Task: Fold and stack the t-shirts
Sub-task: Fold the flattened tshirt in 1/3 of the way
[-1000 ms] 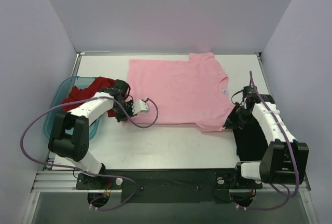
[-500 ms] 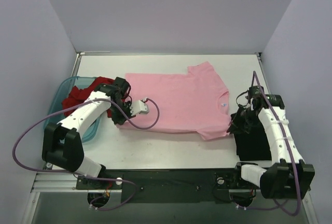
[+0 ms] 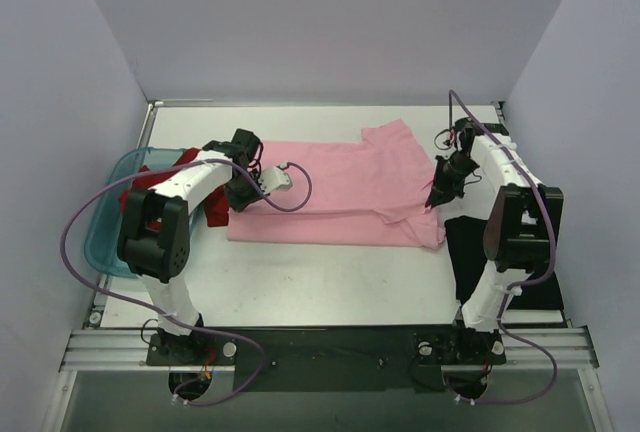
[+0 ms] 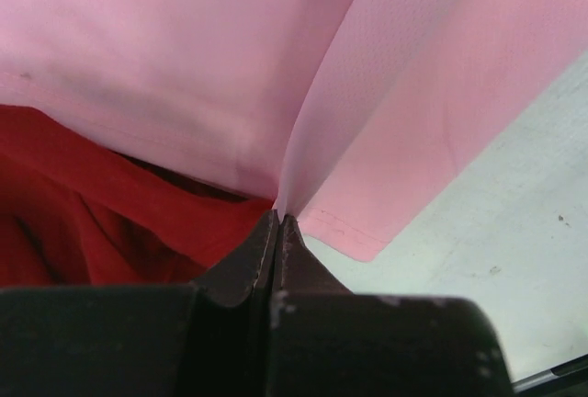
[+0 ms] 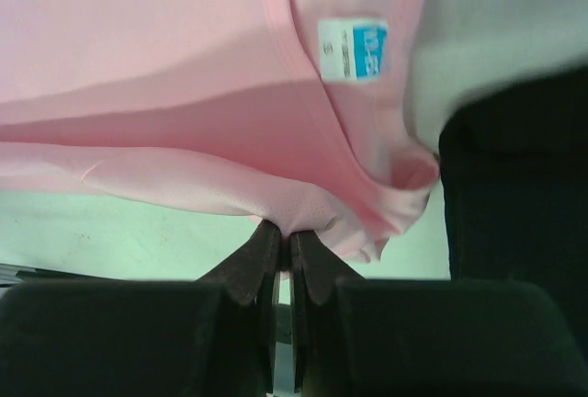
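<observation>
I take the light pink t-shirt (image 3: pixel 340 187) as my reference. It lies spread across the middle of the table (image 3: pixel 330 282), collar end toward the right arm and hem end toward the left arm. Along its near edge a second layer of cloth shows, so that edge is doubled over.

Left gripper (image 4: pixel 277 224): at the shirt's hem end, near corner. In the left wrist view the jaws are pressed together with a fold of pink cloth pinched between the tips. I record it as clamped on the light pink t-shirt.

Right gripper (image 5: pixel 285 239): at the shirt's collar end, near corner. The jaws are closed and bunched pink cloth is caught at their tips. The neck label (image 5: pixel 354 48) lies just beyond, face up.

Dark red t-shirt (image 3: pixel 150 182): crumpled just off the pink shirt's hem end. Part of it lies in the teal bin (image 3: pixel 105 237) and part spills over the bin's rim toward the pink shirt. The left wrist view shows red cloth passing under the pink edge.

Black t-shirt (image 3: pixel 480 252): flat on the table just off the collar end, on the near side, touching or nearly touching the pink cloth.
</observation>
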Controlling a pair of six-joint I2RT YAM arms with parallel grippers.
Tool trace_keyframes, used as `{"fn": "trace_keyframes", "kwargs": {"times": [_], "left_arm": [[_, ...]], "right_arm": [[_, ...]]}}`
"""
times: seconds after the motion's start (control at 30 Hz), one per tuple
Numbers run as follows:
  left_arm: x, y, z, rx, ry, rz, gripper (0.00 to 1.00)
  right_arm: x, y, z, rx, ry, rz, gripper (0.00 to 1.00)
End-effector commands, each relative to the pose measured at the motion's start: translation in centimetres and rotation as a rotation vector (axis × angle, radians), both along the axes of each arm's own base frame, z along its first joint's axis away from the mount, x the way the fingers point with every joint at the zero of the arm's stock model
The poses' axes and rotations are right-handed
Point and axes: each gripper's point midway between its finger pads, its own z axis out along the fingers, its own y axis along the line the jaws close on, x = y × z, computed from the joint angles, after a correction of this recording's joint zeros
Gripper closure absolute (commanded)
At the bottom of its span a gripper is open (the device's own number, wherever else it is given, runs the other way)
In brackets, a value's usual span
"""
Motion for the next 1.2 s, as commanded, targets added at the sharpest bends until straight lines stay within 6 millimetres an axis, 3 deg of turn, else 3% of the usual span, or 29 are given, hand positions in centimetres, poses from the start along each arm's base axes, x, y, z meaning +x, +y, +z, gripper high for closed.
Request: {"fn": "trace_keyframes", "kwargs": {"times": [0.0,0.2,0.4,0.43,0.47,0.5,0.53,0.63,0.67,0.7,0.8,0.87,0.9,0.93,0.97,1.0,1.03,1.07,1.1,1.17], "left_arm": [[2.2,-0.5,0.6,-0.021,-0.047,0.026,1.0],[2.3,-0.6,-0.8,-0.011,-0.018,0.019,1.0],[2.4,-0.3,-1.1,0.005,-0.01,0.03,1.0],[2.4,-0.2,-1.0,0.011,-0.012,0.031,0.96],[2.7,-0.2,-0.7,0.013,-0.027,0.048,0.81],[3.0,0.2,-0.5,0.031,-0.043,0.063,0.75],[4.0,0.2,0.5,0.036,-0.085,0.091,0.6],[6.3,-0.3,3.3,0.002,-0.2,0.136,0.48],[7.1,-0.6,4.8,-0.021,-0.245,0.151,0.35],[7.5,-0.8,5.5,-0.037,-0.269,0.168,0.29],[8.6,-0.6,8.2,-0.049,-0.354,0.212,0.27],[7.7,-0.8,8.9,-0.081,-0.353,0.187,0.31],[6.2,-1.4,8.8,-0.112,-0.324,0.123,0.38],[4.9,-2.1,8.5,-0.145,-0.292,0.069,0.44],[2.4,-2.7,7.4,-0.176,-0.227,-0.037,0.5],[1.0,-3.1,6.7,-0.185,-0.188,-0.085,0.51],[-1.2,-3.0,5.4,-0.185,-0.109,-0.156,0.51],[-2.2,-2.9,4.5,-0.184,-0.067,-0.187,0.51],[-3.4,-2.5,3.2,-0.172,-0.028,-0.217,0.47],[-4.1,-1.5,1.2,-0.131,-0.013,-0.272,0.37]], "right_arm": [[1.0,0.3,-1.2,-0.004,0.046,0.091,1.0],[2.6,0.2,-2.1,-0.082,0.041,0.169,1.0],[3.3,-0.4,-2.8,-0.145,0.058,0.223,1.0],[3.4,-0.6,-3.0,-0.157,0.063,0.225,0.98],[3.5,-0.7,-3.0,-0.163,0.063,0.221,0.89],[3.6,-1.1,-2.9,-0.183,0.06,0.217,0.81],[3.9,-1.2,-2.8,-0.194,0.052,0.211,0.74],[5.2,-2.1,-1.3,-0.255,-0.002,0.188,0.66],[6.0,-2.5,-0.5,-0.277,-0.028,0.164,0.63],[6.2,-3.0,0.3,-0.311,-0.05,0.148,0.61],[5.7,-3.8,3.2,-0.344,-0.109,0.089,0.56],[3.7,-4.2,3.9,-0.336,-0.104,0.054,0.55],[1.9,-4.1,3.0,-0.323,-0.061,0.046,0.55],[0.9,-3.7,3.4,-0.292,-0.066,0.04,0.55],[-1.2,-3.5,2.1,-0.279,-0.01,0.042,0.55],[-2.1,-2.9,2.1,-0.25,-0.016,0.044,0.55],[-4.0,-2.5,0.7,-0.235,0.038,0.049,0.55],[-4.1,-2.1,0.6,-0.211,0.015,0.045,0.55],[-5.4,-1.9,-0.5,-0.199,0.051,0.037,0.55],[-5.8,-1.5,-1.5,-0.17,0.04,0.017,0.56]]}}
